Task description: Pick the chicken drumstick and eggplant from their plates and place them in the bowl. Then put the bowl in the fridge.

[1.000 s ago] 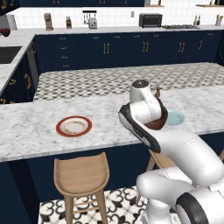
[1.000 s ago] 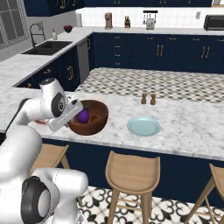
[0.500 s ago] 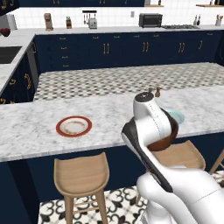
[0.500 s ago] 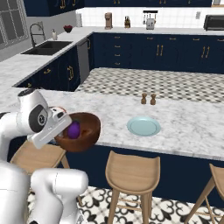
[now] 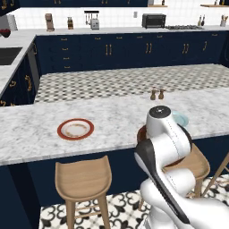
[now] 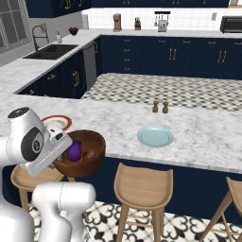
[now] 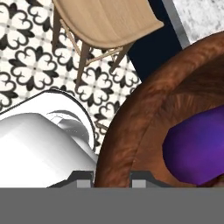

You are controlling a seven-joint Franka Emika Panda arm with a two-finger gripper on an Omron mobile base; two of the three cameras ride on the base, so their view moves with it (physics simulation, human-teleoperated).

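wooden bowl (image 6: 87,156) holds one eggplant (image 6: 74,150), one drumstick (image 6: 88,154); two plates (image 6: 155,136)

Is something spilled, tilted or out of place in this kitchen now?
Nothing is spilled. The dark-brown wooden bowl hangs past the marble counter's edge, above the wooden stools, gripped at its rim, with the purple eggplant inside.

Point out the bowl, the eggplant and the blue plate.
bowl (image 6: 92,152): right base view, outer wall.
eggplant (image 6: 74,151): right base view, purple body.
blue plate (image 6: 155,136): right base view, flat centre.
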